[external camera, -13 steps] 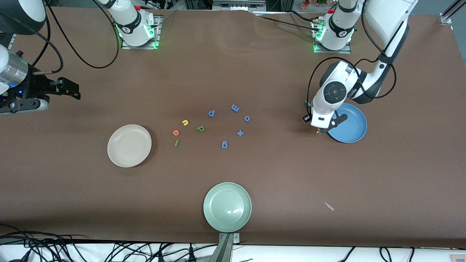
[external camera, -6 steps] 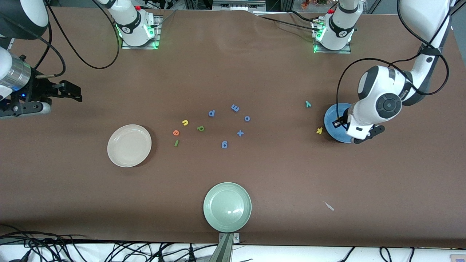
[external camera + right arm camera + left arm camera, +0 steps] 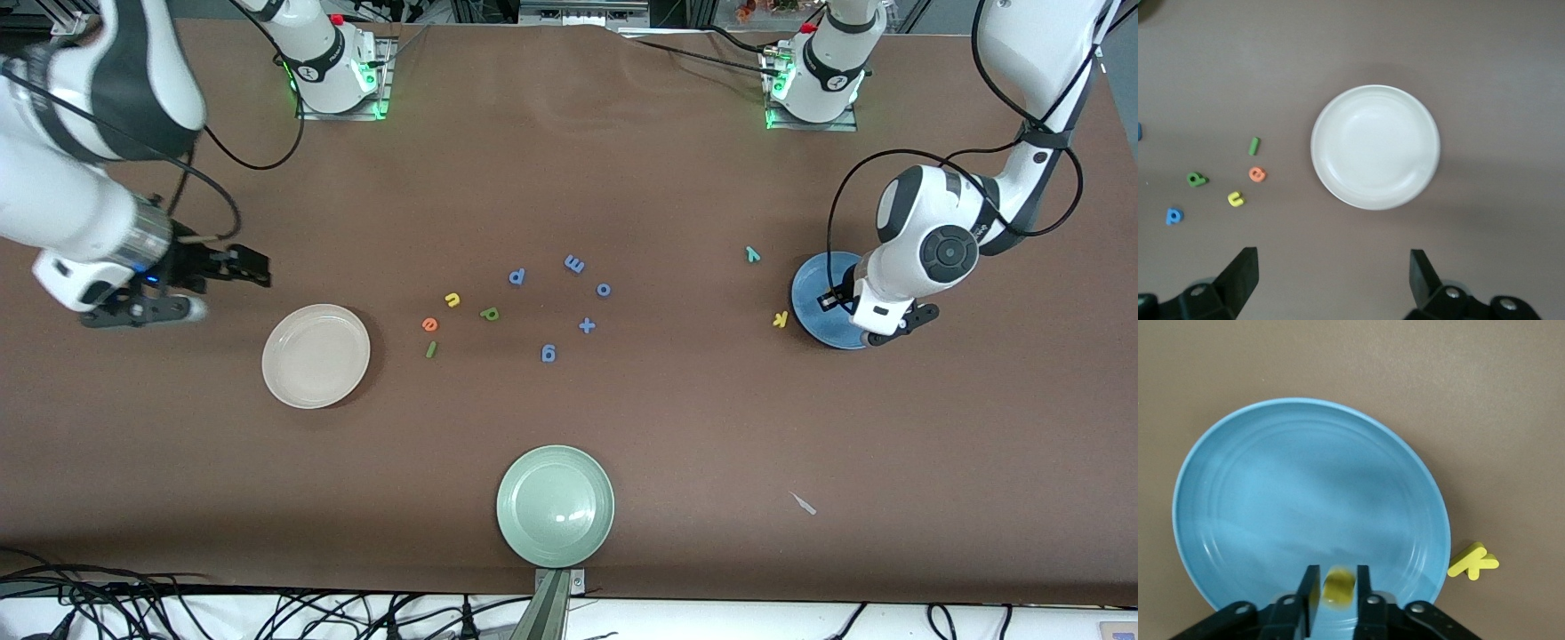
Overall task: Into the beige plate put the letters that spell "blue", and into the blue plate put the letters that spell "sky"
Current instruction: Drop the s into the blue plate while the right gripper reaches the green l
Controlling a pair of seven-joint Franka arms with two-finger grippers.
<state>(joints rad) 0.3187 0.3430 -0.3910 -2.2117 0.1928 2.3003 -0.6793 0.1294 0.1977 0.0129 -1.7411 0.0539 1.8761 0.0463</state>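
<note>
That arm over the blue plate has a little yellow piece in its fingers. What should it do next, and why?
Probably open a little wider and let it fall. The left gripper hangs over the blue plate with a small yellow piece between its fingers, likely the s, so it should drop inside. The yellow k and teal y lie on the table beside the plate.

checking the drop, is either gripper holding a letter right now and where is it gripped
The left gripper, over the blue plate, has a yellow letter between its fingers, no longer pinched but loose as they open. The right gripper is open and holds nothing.
</note>
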